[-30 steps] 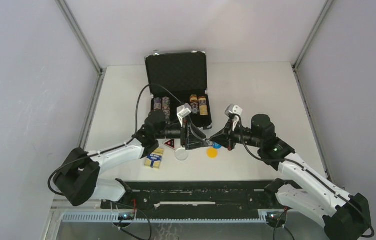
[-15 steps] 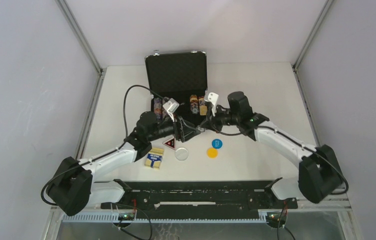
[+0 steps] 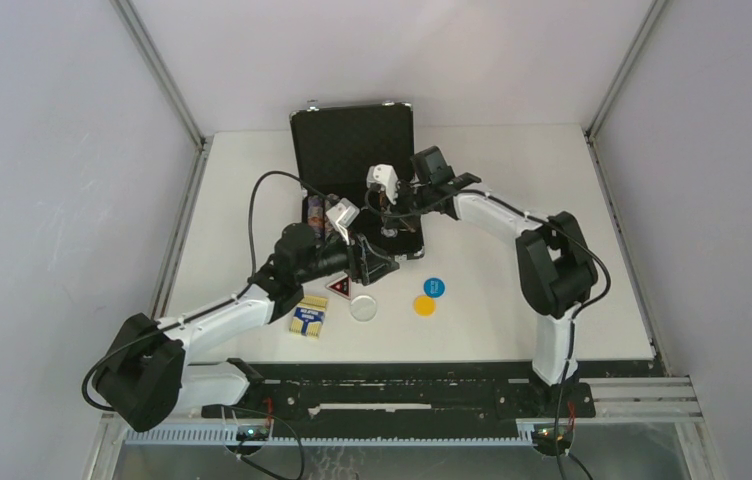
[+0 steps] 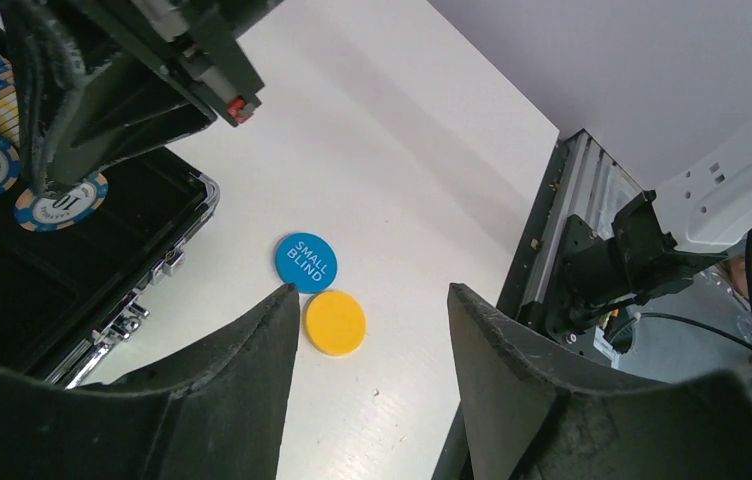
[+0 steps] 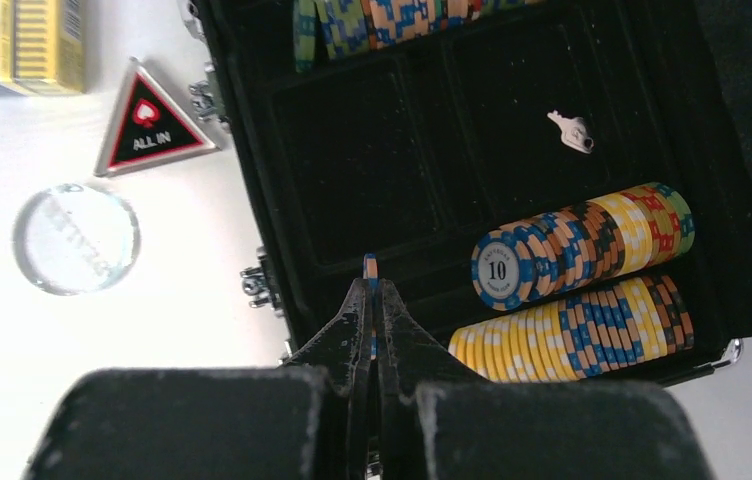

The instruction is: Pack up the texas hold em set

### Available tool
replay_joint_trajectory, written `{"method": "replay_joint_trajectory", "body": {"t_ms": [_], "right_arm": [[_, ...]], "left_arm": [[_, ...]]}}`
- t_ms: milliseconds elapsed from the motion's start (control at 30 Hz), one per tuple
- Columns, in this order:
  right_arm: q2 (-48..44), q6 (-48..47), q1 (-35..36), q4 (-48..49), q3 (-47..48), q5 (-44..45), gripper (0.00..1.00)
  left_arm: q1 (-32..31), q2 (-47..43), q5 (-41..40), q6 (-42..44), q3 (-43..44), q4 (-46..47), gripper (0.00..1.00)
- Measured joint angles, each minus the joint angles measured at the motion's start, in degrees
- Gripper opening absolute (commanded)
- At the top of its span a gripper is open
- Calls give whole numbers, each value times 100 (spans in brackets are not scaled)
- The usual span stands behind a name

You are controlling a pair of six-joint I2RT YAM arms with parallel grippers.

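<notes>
We see the right gripper (image 5: 372, 285) over the open briefcase (image 5: 352, 170), fingers pressed together on a single chip (image 5: 370, 264) held on edge, just beside the rows of chips (image 5: 582, 245). Our left gripper (image 4: 370, 292) hangs spread and empty above the table (image 4: 402, 130). Blue disc (image 4: 306, 262) and yellow disc (image 4: 336, 322) lie side by side below, and the card box (image 3: 308, 318) sits outside the case.
</notes>
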Motion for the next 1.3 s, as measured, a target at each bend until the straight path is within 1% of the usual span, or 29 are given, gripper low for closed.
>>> {"method": "replay_joint_trajectory", "body": {"t_ms": [333, 733, 1300], "right_arm": [[981, -378, -83, -702, 1145, 127, 0], [1718, -675, -177, -1366, 2177, 313, 0], [2192, -1091, -186, -2076, 2911, 415, 0]], "left_arm": [[0, 0, -13, 96, 0, -105, 60], [0, 0, -15, 197, 0, -133, 60], [0, 50, -13, 293, 0, -216, 61]]}}
